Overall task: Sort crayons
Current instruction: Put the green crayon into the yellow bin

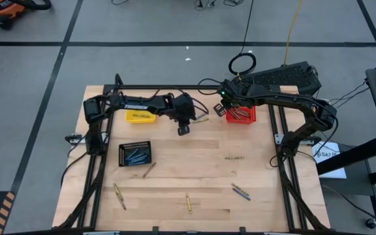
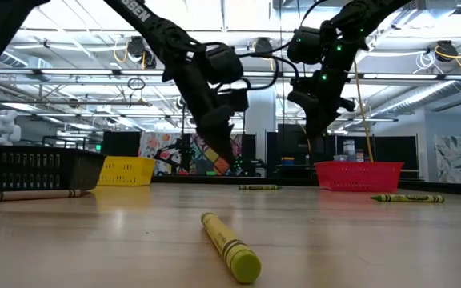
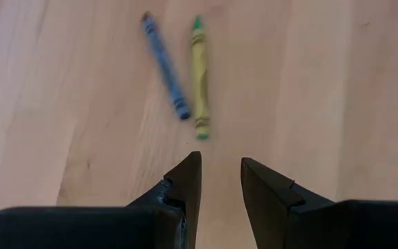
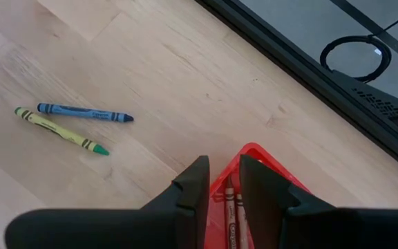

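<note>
On the pale wooden table [image 1: 194,176], the black arm lettered "TROSSEN" hangs its empty left gripper [image 1: 183,128], jaws slightly parted, at upper centre, the right gripper [image 1: 222,108] likewise above the red mesh basket [image 1: 243,116] of brown-red crayons [image 1: 239,115], with yellow-and-blue loose crayons [image 4: 71,122] nearby.

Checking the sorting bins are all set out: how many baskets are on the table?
3. The yellow basket sits at the far left, the black basket nearer the front on that side, the red basket at the far edge, right of centre. None looks hidden.
</note>
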